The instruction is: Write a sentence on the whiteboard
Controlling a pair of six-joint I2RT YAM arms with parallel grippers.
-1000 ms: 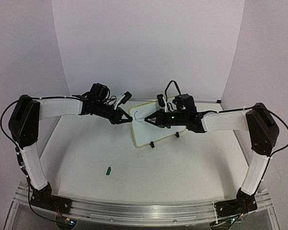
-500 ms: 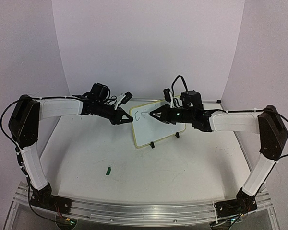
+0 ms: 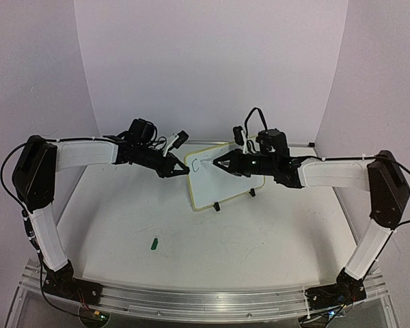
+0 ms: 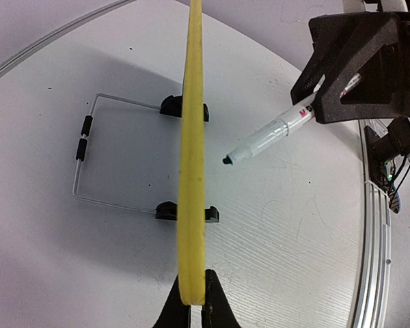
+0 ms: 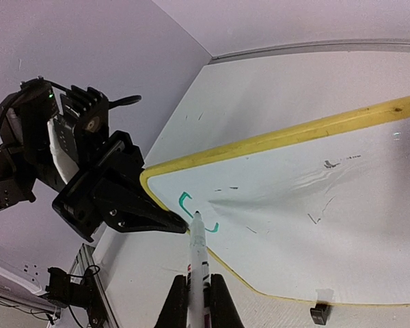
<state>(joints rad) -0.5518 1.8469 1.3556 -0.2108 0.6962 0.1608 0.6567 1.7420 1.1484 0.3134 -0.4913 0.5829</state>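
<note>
Right fingers (image 5: 178, 311), gripping marker (image 5: 198, 249), have moved to board (image 5: 314, 171) corner; sentence (image 5: 182, 199) barely started, one green mark. Left fingers (image 4: 176, 318) clamp rim (image 4: 191, 137).

Left pincer (image 3: 180, 171) pinched shut, pointing toward three o'clock; right pincer (image 3: 216, 165) pinched shut, pointing toward nine o'clock.

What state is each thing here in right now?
whiteboard, tilted on its stand
green stroke, just begun, one curved mark
marker, uncapped, tip held off the board
small green piece, lying on the table
left fingers, shut on the whiteboard rim
right fingers, shut on the marker
</note>
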